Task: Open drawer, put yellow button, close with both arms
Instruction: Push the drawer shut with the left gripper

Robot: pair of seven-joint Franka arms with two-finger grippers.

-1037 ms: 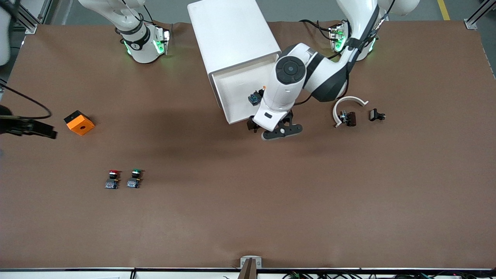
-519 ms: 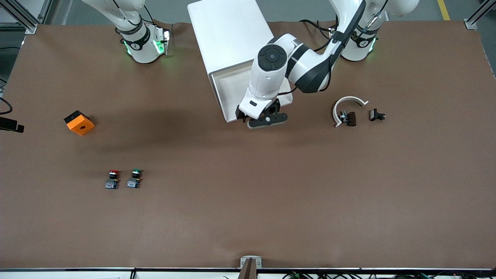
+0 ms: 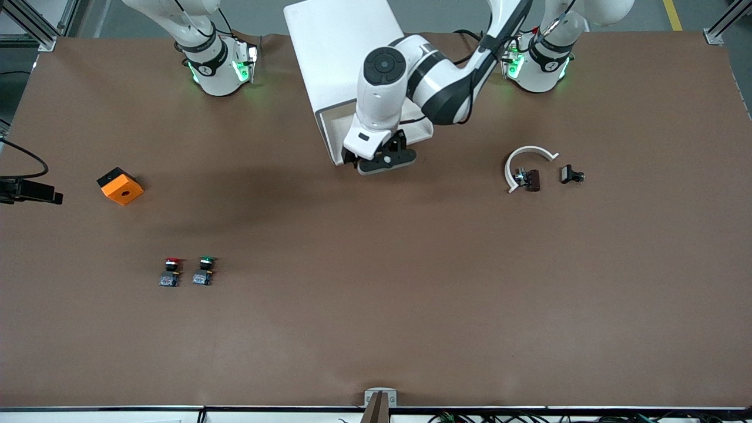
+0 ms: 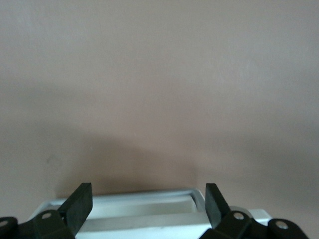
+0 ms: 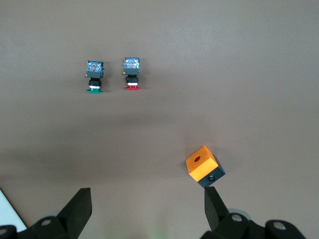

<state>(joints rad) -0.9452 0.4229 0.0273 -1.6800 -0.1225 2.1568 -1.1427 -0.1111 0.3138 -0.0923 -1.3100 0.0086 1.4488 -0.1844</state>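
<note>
Drawer (image 3: 336, 136) is sitting part-way out of the white cabinet (image 3: 343, 56), at the top of the stack, its front edge facing the front camera. I am not seeing the yellow button anywhere; my left arm (image 3: 405, 76) is covering most of the tray. The brown tabletop (image 3: 376, 294) is carrying everything else. I am holding my left pincer (image 3: 380, 161) against the drawer's front edge, fingers (image 4: 77, 204) spread with nothing between them. My right pincer (image 5: 147, 206) is hanging over the right arm's end of the tabletop, above the orange box (image 3: 120, 186), fingers likewise spread and empty. A white curved piece (image 3: 526, 161) and small black clips (image 3: 571, 174) are lying toward the left arm's end. The red button (image 3: 170, 272) and green button (image 3: 204, 271) are standing side by side, nearer the front camera than the orange box.
</note>
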